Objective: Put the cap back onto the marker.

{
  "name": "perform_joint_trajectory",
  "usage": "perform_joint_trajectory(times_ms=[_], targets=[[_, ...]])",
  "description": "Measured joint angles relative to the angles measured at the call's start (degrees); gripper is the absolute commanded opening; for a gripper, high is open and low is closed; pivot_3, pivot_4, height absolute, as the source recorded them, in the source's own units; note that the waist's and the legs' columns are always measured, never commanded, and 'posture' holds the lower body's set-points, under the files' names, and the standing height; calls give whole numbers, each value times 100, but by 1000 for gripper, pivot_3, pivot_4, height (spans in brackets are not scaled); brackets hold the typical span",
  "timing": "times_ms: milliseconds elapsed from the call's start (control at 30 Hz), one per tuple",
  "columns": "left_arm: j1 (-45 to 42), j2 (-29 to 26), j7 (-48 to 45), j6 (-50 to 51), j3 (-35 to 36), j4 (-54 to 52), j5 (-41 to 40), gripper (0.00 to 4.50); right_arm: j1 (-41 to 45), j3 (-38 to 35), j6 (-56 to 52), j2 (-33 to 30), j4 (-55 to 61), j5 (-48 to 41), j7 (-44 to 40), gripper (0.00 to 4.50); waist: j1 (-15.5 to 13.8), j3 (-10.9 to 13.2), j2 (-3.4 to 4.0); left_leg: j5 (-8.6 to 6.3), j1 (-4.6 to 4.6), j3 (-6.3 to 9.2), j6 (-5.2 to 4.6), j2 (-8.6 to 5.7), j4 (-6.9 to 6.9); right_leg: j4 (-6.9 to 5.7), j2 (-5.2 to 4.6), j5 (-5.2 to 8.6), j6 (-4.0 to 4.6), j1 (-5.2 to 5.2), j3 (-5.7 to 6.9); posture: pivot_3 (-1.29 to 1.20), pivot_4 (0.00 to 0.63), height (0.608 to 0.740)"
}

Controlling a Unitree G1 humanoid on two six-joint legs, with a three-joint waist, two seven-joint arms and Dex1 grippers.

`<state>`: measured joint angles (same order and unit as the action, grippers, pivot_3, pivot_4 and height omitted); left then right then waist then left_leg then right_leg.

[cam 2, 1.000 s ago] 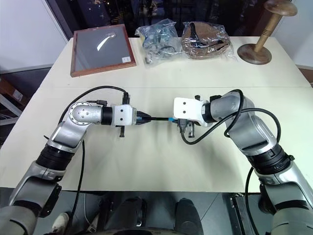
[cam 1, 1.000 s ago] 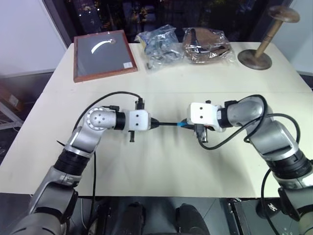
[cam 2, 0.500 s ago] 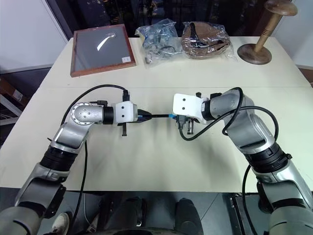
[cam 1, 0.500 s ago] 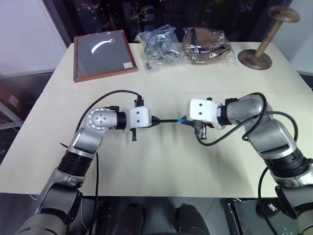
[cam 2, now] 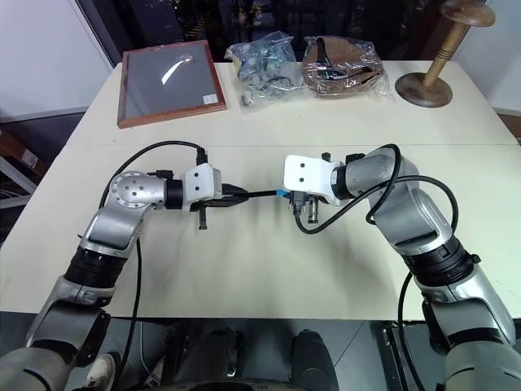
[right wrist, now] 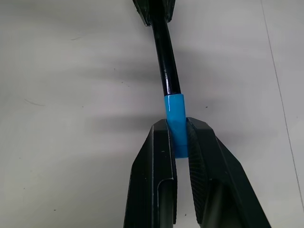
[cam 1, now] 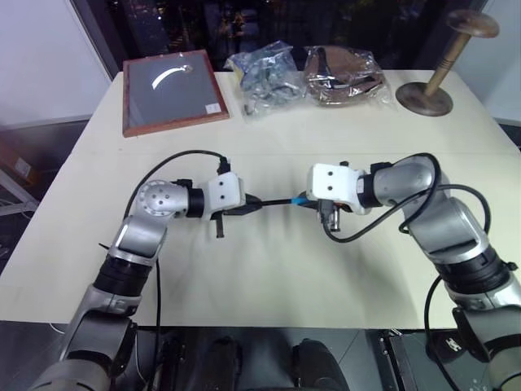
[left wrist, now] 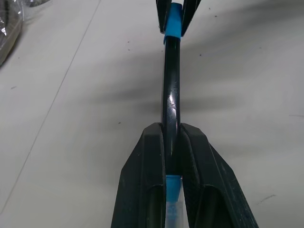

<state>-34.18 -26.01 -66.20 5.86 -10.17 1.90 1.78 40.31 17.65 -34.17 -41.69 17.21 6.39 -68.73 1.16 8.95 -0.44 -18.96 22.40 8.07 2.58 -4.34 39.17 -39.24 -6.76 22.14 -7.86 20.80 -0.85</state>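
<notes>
One surface: a cream table [cam 1: 269, 269] is seen, with a thin seam line running across its width; dark glass is seen behind the far edge, and a white wall at the far left.
Count of task things: one marker [left wrist: 171, 95] and one cap [right wrist: 175, 121].
Count of grippers: two, the left gripper [left wrist: 172, 142] and the right gripper [right wrist: 176, 135].
Marker place: it is held above the middle of the table, almost level, between the two grippers; the table is not touched by it.
Left gripper state: its fingers are pressed together on the rear end of the marker, where a blue part is seen between them.
Cap place: the blue cap is seated on the far end of the marker's black body, at the right gripper.
Right gripper state: its fingers are pinched on the cap from both sides; part of the cap sticks out past the fingertips.
Other things, far edge: one framed dark board [cam 1: 169, 90], two clear plastic bags [cam 1: 264, 69] with contents that cannot be told, one wooden stand [cam 1: 440, 69] with a round base.
Distance of these: all are well apart from the marker.
Cables: one black cable [cam 2: 175, 148] is looped at each wrist.
Obstruction: the space between the grippers is crossed only by the marker.
</notes>
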Motion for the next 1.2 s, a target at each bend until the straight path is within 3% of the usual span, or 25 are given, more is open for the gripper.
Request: perform_joint_trajectory(times_ms=[267, 1200], targets=[[-113, -3, 5, -758, -14, 249, 308, 0, 0, 0, -2, 5, 0, 24, -12, 32, 2, 0, 0, 0, 0, -1, 0, 0, 0, -1, 0, 0, 0, 1, 0, 0, 150, 740], [-219, 0, 71, -985, 80, 259, 621, 0, 105, -117, -338, 259, -120, 29, 48, 32, 4, 0, 0, 0, 0, 0, 0, 0, -1, -2, 0, 0, 0, 3, 0, 0, 150, 740]])
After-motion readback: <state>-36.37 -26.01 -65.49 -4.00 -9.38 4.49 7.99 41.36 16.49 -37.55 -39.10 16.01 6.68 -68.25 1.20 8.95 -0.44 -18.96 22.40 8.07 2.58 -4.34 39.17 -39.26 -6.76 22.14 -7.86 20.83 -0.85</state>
